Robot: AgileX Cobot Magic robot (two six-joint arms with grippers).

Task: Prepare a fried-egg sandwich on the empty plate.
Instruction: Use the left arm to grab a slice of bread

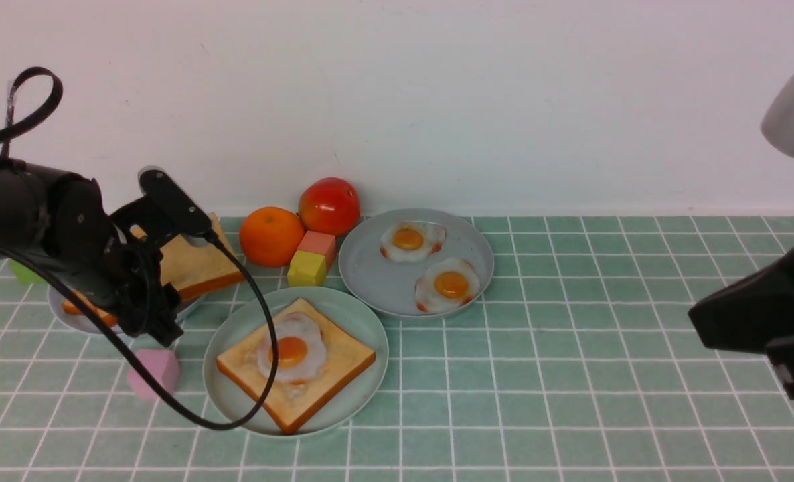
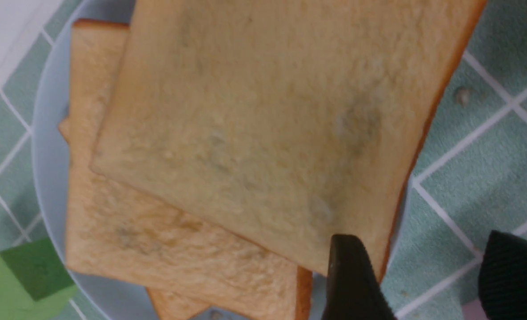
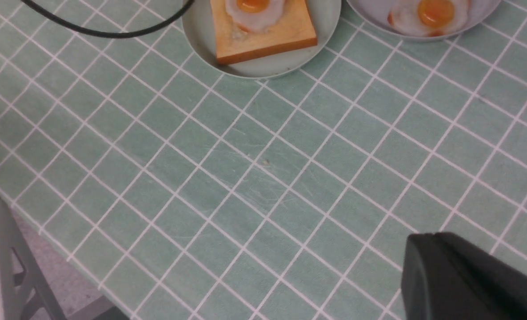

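The empty plate (image 1: 365,323), pale mint green, holds one toast slice (image 1: 333,371) with a fried egg (image 1: 292,348) on top; no second slice covers it. It also shows in the right wrist view (image 3: 263,66). To its left, a toast pile (image 1: 193,264) lies on a grey-blue plate (image 1: 62,311). My left gripper (image 1: 159,328) is open over the near corner of the top slice (image 2: 268,124). One finger (image 2: 352,275) is over the toast and the other is over the tablecloth. My right gripper (image 1: 698,314) is shut and empty above bare tablecloth at the right.
A grey-blue plate (image 1: 377,281) with two fried eggs sits behind the mint plate. An orange (image 1: 271,235), a red fruit (image 1: 329,205), pink and yellow blocks (image 1: 311,258), a pink block (image 1: 154,371) and a green block (image 2: 28,280) lie nearby. My left arm's cable (image 1: 263,335) hangs over the mint plate.
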